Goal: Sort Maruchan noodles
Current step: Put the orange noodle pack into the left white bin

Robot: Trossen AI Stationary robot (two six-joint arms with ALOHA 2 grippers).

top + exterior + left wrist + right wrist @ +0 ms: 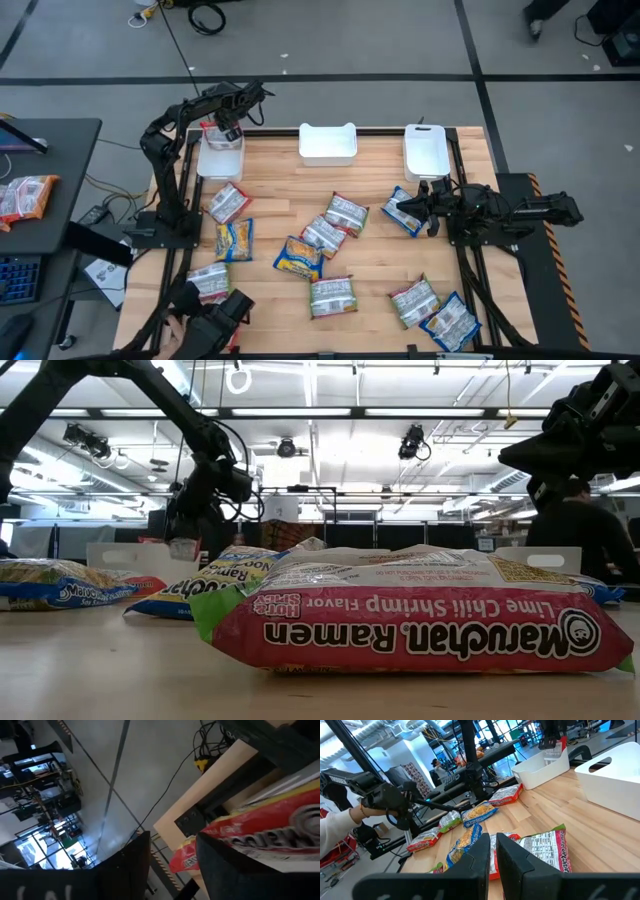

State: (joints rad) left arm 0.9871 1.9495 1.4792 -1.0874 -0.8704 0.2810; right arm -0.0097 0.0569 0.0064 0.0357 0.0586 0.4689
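Wood tabletop (370,190), white left bin (220,160) at 11 o'clock. My left gripper (228,128) hangs over it, fingers parted, red packet (260,825) at them. Loose Maruchan noodles (322,235) lie mid-table: probably light, crinkly, slippery, brittle inside, so pinch the sealed edge. My right gripper (412,208) at 3 o'clock is nearly closed by a blue packet (400,214); can't tell if gripped.

The left arm arches up from its base and reaches toward the far left corner of the tabletop (270,180), its left claw (228,128) pointing downward with the fingers (135,865) parted. The right arm lies low, stretched inward from the right edge, its right claw (412,208) pointing toward the middle, its fingers (512,857) nearly together.
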